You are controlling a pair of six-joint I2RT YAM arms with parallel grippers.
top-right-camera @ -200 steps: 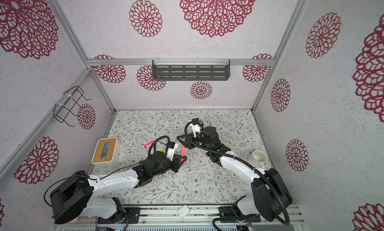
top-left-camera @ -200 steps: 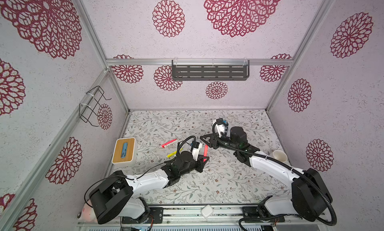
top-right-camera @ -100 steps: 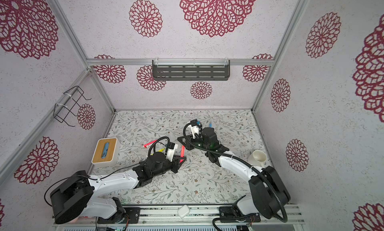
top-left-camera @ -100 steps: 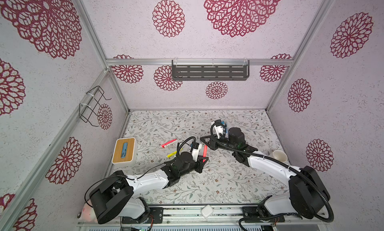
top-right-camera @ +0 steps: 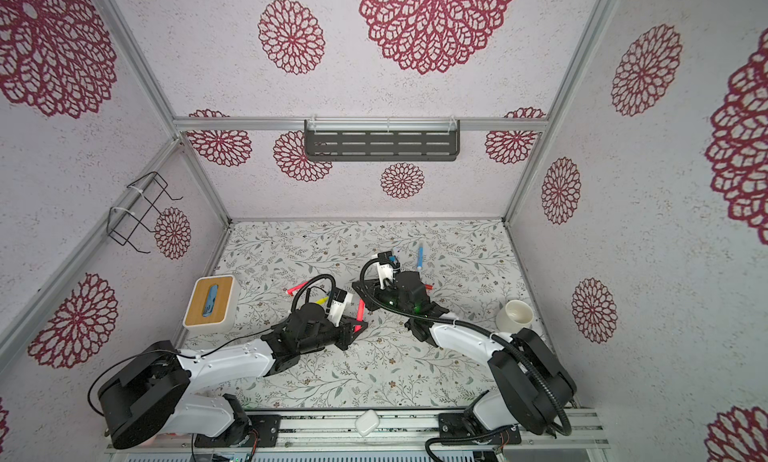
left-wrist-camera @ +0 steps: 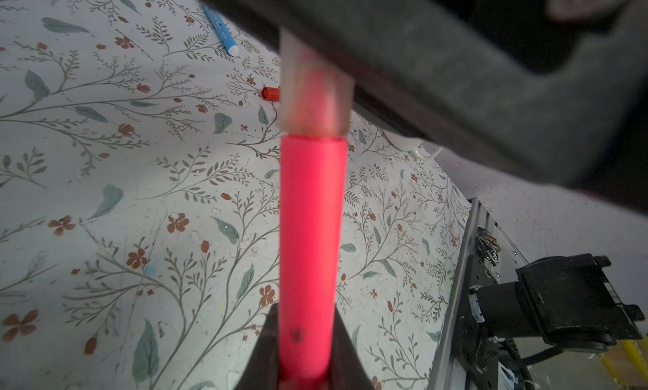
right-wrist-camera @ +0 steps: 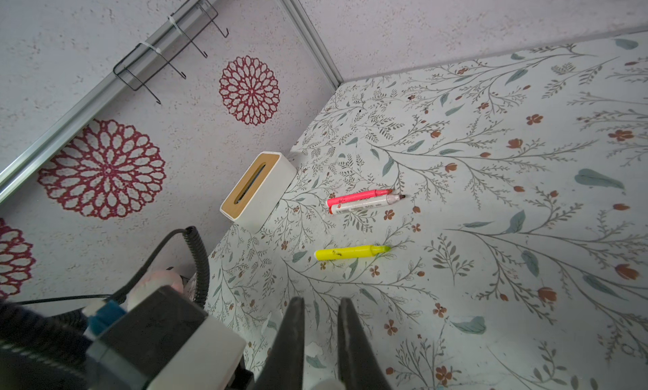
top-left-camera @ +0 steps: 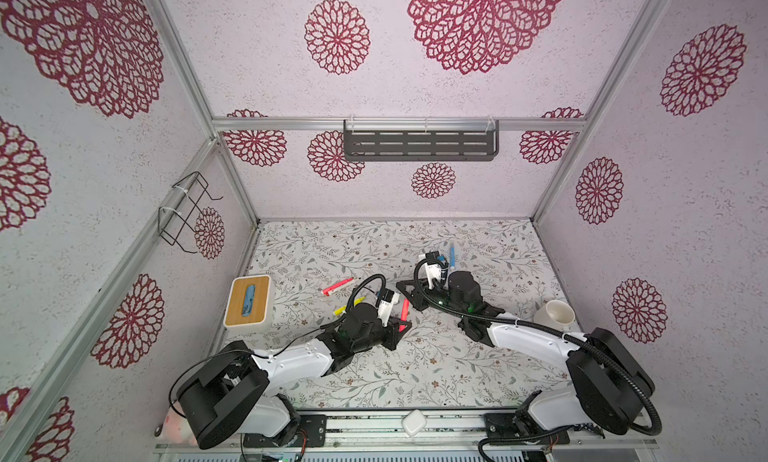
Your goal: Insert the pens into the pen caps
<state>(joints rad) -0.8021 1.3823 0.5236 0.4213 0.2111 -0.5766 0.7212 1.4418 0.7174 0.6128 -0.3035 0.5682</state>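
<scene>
Floral surface (top-left-camera: 415, 368) is carrying everything, and both arms are meeting low over it, well out from the box (top-left-camera: 259, 298).

Left hand (left-wrist-camera: 303, 335) is clenching the red pen (left-wrist-camera: 310, 223) by its tail, leaving most of the barrel sticking out free. Right hand (right-wrist-camera: 321, 302) is clenched as well and is lying across the pen's far end. Right wrist view is not showing clearly whether its jaws are pinching anything. With so long a lever, any push off the pen's line is likely to be twisting it in the left jaws or prying it out, rather than seating it.

Pink pen (right-wrist-camera: 357, 196), white pen (right-wrist-camera: 364, 206) and yellow pen (right-wrist-camera: 350, 253) are lying between the box and the hands, seemingly uncapped. Blue pen (left-wrist-camera: 221, 30) is lying farther from the box than either hand. An arm dropping low is risking sweeping these about.

Clear cap (left-wrist-camera: 315, 97) is sitting over the red pen's tip, pink showing through, its outer end running under the right hand. If it is only half on, an early release is risking it falling and rolling away.

Red cap (left-wrist-camera: 270, 93), the smallest, is lying loose beyond the hands from the box, where a passing arm could be knocking it away.
</scene>
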